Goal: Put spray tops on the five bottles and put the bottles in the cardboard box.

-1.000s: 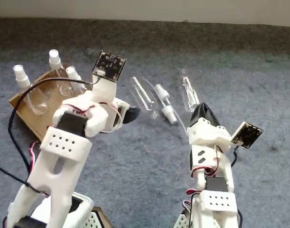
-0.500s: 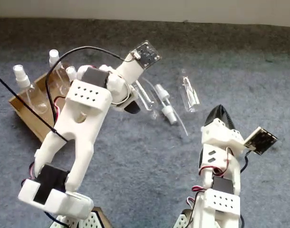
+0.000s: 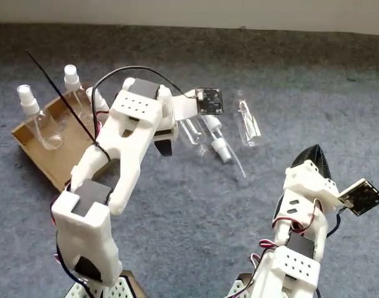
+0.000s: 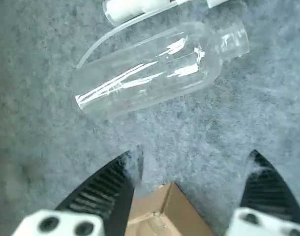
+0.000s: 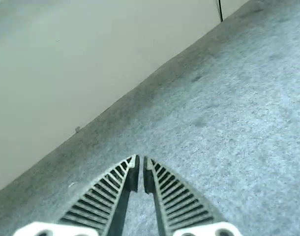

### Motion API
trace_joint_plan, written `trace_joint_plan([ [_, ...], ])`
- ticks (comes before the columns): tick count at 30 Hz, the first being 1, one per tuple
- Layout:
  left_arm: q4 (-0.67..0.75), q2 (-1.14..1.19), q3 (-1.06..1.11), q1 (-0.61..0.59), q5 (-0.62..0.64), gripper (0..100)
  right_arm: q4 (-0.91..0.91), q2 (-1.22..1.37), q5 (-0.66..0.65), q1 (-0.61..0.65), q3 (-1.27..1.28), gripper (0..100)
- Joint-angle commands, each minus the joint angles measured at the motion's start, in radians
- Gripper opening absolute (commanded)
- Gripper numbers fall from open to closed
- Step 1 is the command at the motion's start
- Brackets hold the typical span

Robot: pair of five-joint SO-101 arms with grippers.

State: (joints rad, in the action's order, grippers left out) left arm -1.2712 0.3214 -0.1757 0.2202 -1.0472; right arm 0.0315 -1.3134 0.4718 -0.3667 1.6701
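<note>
Cardboard box (image 3: 45, 154): sits at the upper left of the high view, open side up, so that finished bottles can stand in it.
Capped bottles (image 3: 29, 107): three stand upright in the box with white spray tops on. I judge these three done.
Uncapped bottle (image 4: 150, 69): clear, and lies on its side on the grey carpet (image 3: 196, 217) at upper centre of the high view. Its neck is open and it has no top on.
Loose spray tops (image 3: 221, 148): two white ones lie on the carpet just right of that bottle, within easy reach for fitting.
Second bottle (image 3: 247, 124): lies on its side further right of the tops. What is inside it I cannot tell.
Left gripper (image 4: 192, 164): jaws spread wide and holding nothing. It hovers low just short of the uncapped bottle, and the gap looks wide enough to straddle the bottle's body. A brown cardboard corner shows between the jaws.
Right gripper (image 5: 141, 160): at the lower right of the high view, jaws nearly together with only a slit between them, and empty. It points nearly level and away from the work, probably parked to leave room.
Step in hand: likely picking up the fourth bottle, with two left to cap and box.
</note>
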Motion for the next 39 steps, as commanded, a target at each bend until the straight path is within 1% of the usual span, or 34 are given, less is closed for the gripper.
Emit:
trace_joint_plan([
  [1,0.017,0.041,-0.154,0.035,-0.081,28,0.005,0.005,0.008,-0.010,0.025,2.0],
  [4,0.017,0.090,-0.239,0.062,-0.141,28,0.005,0.005,0.005,-0.002,0.025,2.0],
  [7,0.017,0.163,-0.308,0.099,-0.224,28,0.005,0.005,0.003,0.035,0.025,2.0],
  [13,0.075,0.354,-0.483,0.113,-0.344,18,0.004,0.005,0.002,0.056,0.027,2.0],
  [17,0.074,0.446,-0.579,0.108,-0.351,19,0.002,0.005,0.002,0.056,0.027,2.0],
  [20,0.074,0.486,-0.610,0.105,-0.353,19,0.002,0.005,0.002,0.056,0.027,2.0],
  [37,0.071,0.564,-0.611,0.105,-0.348,19,0.002,0.005,0.002,0.056,0.027,2.0],
  [39,0.017,0.561,-0.613,0.101,-0.347,19,0.002,0.005,0.002,0.056,0.027,2.0],
])
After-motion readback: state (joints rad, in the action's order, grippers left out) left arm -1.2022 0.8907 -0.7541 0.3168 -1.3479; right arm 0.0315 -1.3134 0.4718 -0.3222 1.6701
